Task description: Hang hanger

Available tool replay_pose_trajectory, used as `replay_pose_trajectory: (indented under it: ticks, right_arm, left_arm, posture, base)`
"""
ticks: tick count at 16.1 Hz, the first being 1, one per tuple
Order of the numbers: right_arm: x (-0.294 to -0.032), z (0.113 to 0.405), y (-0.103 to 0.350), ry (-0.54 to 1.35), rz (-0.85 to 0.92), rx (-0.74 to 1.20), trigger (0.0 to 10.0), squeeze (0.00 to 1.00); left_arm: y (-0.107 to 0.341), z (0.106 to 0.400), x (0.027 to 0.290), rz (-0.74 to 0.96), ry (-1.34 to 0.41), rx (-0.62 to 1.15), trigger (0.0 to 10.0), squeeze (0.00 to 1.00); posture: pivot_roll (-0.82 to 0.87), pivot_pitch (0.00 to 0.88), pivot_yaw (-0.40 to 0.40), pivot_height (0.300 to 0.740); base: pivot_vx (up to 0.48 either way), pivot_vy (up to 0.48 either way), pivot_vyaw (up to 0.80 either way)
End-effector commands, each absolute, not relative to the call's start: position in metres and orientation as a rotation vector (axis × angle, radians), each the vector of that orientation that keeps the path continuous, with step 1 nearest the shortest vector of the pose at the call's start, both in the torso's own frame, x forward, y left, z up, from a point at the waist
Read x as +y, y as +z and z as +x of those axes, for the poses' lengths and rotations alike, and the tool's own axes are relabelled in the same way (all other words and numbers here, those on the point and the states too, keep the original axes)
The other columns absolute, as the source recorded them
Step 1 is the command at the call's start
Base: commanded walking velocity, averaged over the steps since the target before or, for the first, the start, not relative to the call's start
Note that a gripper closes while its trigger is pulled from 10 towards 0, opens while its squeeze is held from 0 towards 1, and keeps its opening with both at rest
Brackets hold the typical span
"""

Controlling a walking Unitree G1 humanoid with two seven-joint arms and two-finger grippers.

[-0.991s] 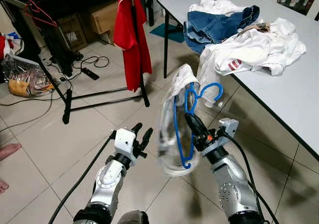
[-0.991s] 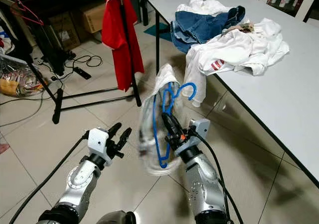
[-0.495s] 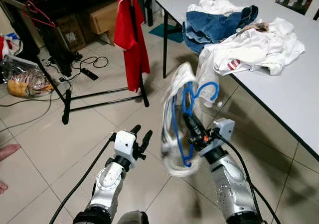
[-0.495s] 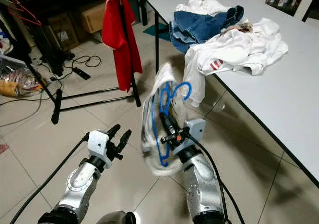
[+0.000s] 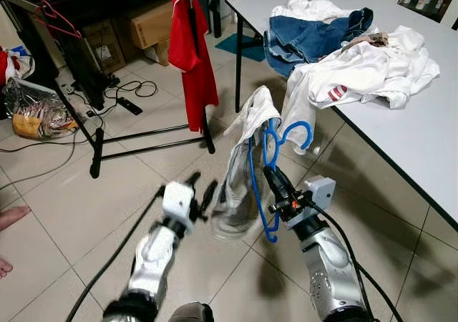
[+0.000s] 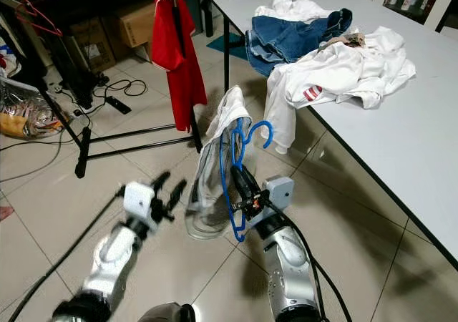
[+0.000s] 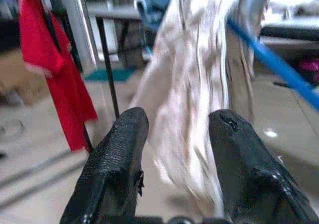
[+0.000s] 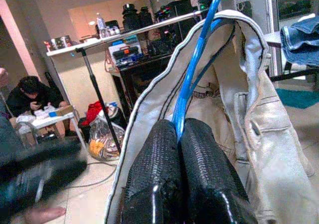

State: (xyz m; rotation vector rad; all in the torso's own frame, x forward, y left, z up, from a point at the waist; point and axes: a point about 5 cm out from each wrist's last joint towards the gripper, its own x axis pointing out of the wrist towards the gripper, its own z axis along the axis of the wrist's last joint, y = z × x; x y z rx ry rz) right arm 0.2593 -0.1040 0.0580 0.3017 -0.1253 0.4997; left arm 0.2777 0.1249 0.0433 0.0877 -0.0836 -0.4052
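My right gripper [image 5: 278, 190] is shut on a blue hanger [image 5: 268, 150], and a pale grey-white garment [image 5: 240, 172] hangs over it. In the right wrist view the fingers [image 8: 187, 174] pinch the hanger's blue bar [image 8: 192, 74] with the garment's waist opening draped around it. My left gripper [image 5: 202, 192] is open, just left of the garment's lower part, with the cloth [image 7: 192, 99] seen straight ahead between its fingers [image 7: 117, 169]. A black clothes rack [image 5: 195, 86] stands further ahead and carries a red shirt [image 5: 189, 50] on a hanger.
A grey table [image 5: 401, 129] on the right holds jeans [image 5: 308, 36] and white clothes [image 5: 365, 71]. Boxes, cables and a plastic bag [image 5: 36, 111] lie on the tiled floor at the left. A person's foot [image 5: 11, 218] is at the left edge. A person crouches in the right wrist view [image 8: 30, 97].
The right gripper has swung the hanger and garment slightly left and nearer. The left gripper has lifted toward the garment's lower edge and is blurred with motion.
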Motion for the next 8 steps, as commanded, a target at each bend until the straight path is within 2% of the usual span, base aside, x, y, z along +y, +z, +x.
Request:
replay_pose_trajectory:
  ticks: [1, 2, 3, 7, 8]
  right_arm:
    - [-0.092, 0.268, 0.081, 0.551, 0.288, -0.256, 10.0, 0.0]
    - [-0.092, 0.267, 0.08, 0.553, 0.288, -0.258, 10.0, 0.0]
    - [-0.091, 0.267, 0.08, 0.554, 0.289, -0.259, 10.0, 0.0]
    - [-0.091, 0.267, 0.079, 0.564, 0.294, -0.276, 10.0, 0.0]
    - [-0.09, 0.267, 0.079, 0.565, 0.295, -0.278, 10.0, 0.0]
  left_arm:
    - [0.06, 0.286, 0.124, 0.144, -0.415, -0.168, 10.0, 0.0]
    - [0.067, 0.29, 0.124, 0.167, -0.412, -0.199, 10.0, 0.74]
    - [0.07, 0.293, 0.125, 0.172, -0.407, -0.211, 10.0, 1.0]
    - [0.083, 0.31, 0.134, 0.207, -0.366, -0.217, 10.0, 1.0]
    - [0.083, 0.311, 0.134, 0.21, -0.379, -0.21, 10.0, 0.96]
  posture:
    - [0.06, 0.0, 0.087, 0.74]
    - [0.06, 0.0, 0.087, 0.74]
    - [0.06, 0.0, 0.087, 0.74]
    - [0.07, 0.0, 0.086, 0.74]
    - [0.06, 0.0, 0.087, 0.74]
  base:
    - [0.0, 0.0, 0.0]
    - [0.0, 0.0, 0.0]
    - [0.0, 0.0, 0.0]
    - [0.0, 0.0, 0.0]
    - [0.0, 0.0, 0.0]
